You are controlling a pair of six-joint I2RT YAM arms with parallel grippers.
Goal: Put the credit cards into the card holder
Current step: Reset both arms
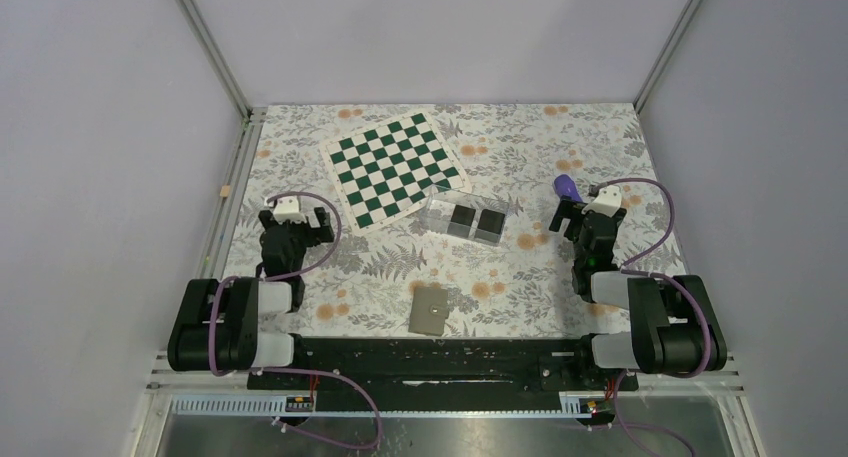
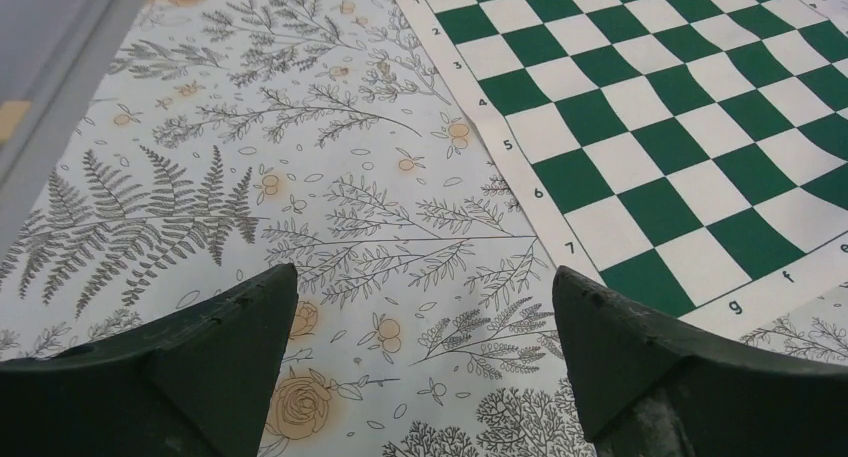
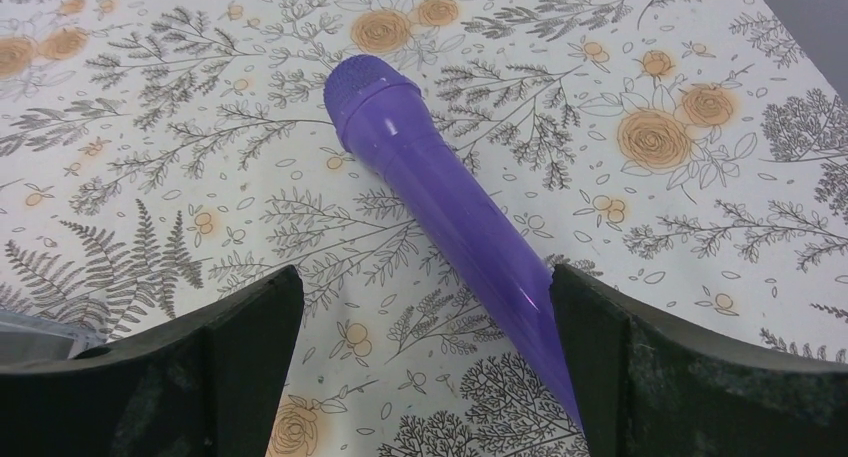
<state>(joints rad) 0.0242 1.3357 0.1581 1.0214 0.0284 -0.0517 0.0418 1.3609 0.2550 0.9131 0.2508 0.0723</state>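
We are holding our left gripper (image 2: pixel 424 307) and right gripper (image 3: pixel 425 307) wide, gripping nothing; the chess mat (image 2: pixel 660 107) is showing 5, 6, 7, g, f.

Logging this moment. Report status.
Left gripper open, empty. Right gripper open, empty. Card holder mid-table, two black cards showing inside. Purple tube lying beneath right gripper; wallet near arm bases.

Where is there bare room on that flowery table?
Bare cloth lies between the taupe folding wallet and the right arm, and behind the purple plastic tube. Crowded where the clear acrylic box meets the green-and-white chequered mat.
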